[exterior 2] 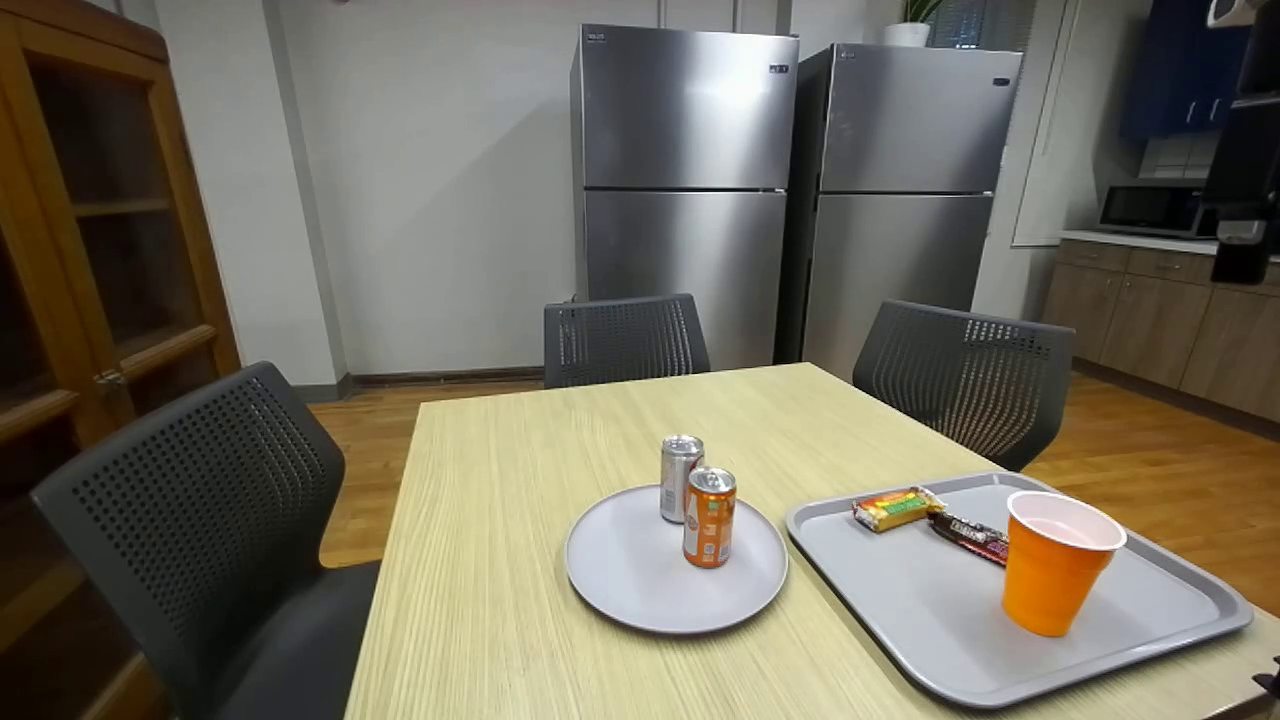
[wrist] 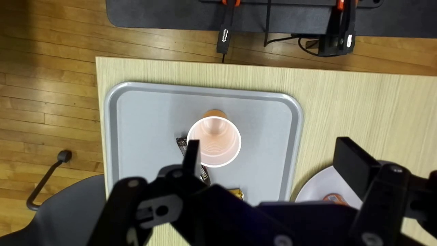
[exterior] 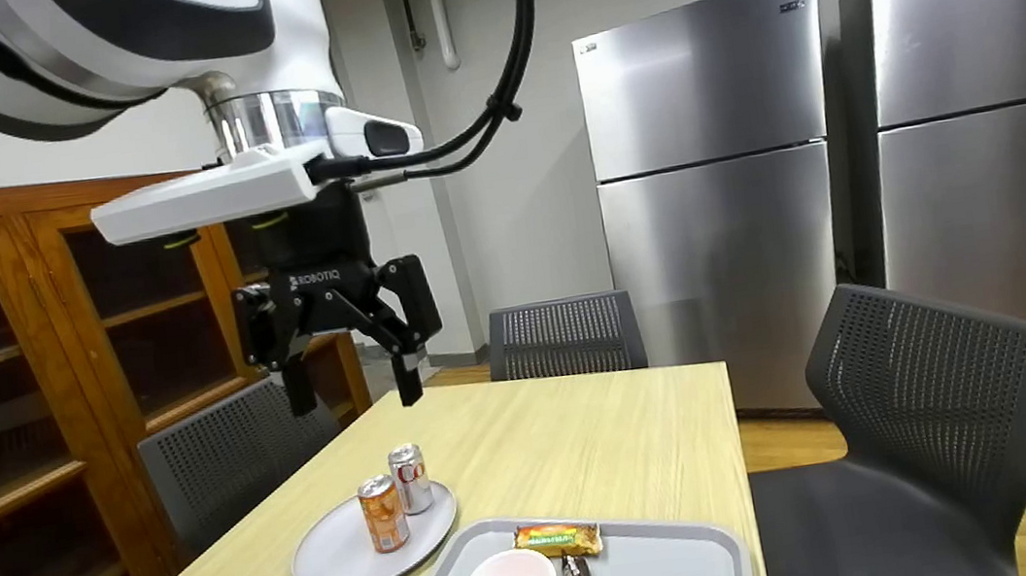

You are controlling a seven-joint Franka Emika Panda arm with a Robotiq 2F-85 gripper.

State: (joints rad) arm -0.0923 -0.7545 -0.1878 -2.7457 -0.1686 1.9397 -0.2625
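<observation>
Gripper (exterior: 355,393), black and two-fingered, hangs spread above pale wood-grain table (exterior 2: 480,490)

The two fingers (exterior: 407,381) stand wide apart, well clear of the table. In the wrist view one fingertip (wrist: 192,154) overlaps the rim of a tapered orange plastic cup (exterior 2: 1055,578) with a whitish interior. The cup stands upright on a rectangular grey plastic tray (wrist: 205,91) at a table corner, along the edge facing a black platform (wrist: 164,16). Near it lie a dark-brown-wrapped bar (exterior 2: 968,537) and, close to the tray's rim, a yellow-wrapped bar (exterior 2: 895,508). Farther from that corner, a round pale-grey plate (exterior 2: 622,585) bears a short orange can (exterior 2: 709,525) and a silver can (exterior 2: 675,482), both upright.
</observation>
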